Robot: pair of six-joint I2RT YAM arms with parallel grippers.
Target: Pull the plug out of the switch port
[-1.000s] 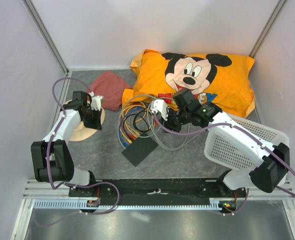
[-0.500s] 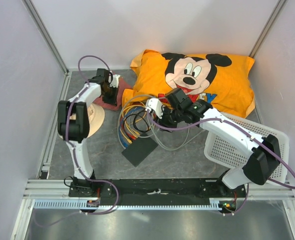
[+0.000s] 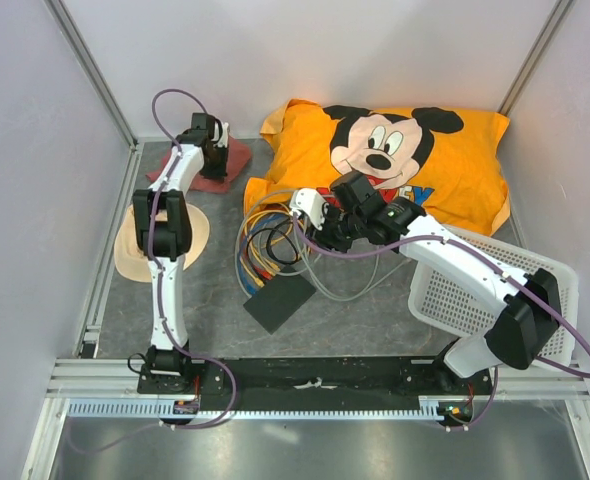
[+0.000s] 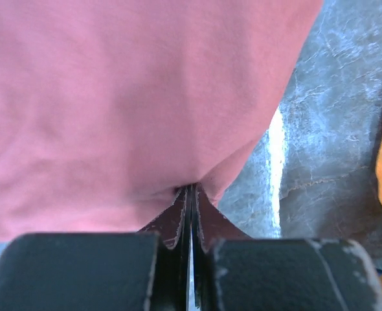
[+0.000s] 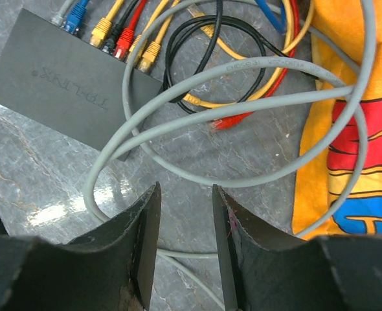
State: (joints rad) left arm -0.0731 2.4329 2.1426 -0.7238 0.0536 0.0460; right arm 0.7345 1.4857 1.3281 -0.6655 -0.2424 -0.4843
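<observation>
The big orange pillow [image 3: 395, 160] fills the upper right of the overhead view. A white basket [image 3: 475, 295] sits lower right and a pink cloth [image 3: 237, 160] lies upper left. Dead centre is a tangle of cables [image 3: 265, 240]. Just below it is the switch [image 3: 280, 298], a flat black box lying at an angle on the grey table [image 3: 205, 310]. In the right wrist view it's upper left, with a row of coloured plugs [image 5: 103, 29] stuck into its top edge.

What could go wrong, imo: a fat grey cable [image 5: 256, 63] loops right between the right gripper [image 5: 186, 201] and those plugs. Coming in from here, it could snag or grab the loop instead. Nothing's pinning the switch either, so a pull would probably drag the whole box along rather than pop a plug out. The plugs are also packed tight, so pinching two at once looks easy.

Pose: the right arm reaches in toward centre, gripper tilted down over the cables, jaws apart with nothing between them. The left arm is stretched to the upper left, with the left gripper [image 4: 190, 194] clamped on a fold of the pink cloth, well apart from the switch.
</observation>
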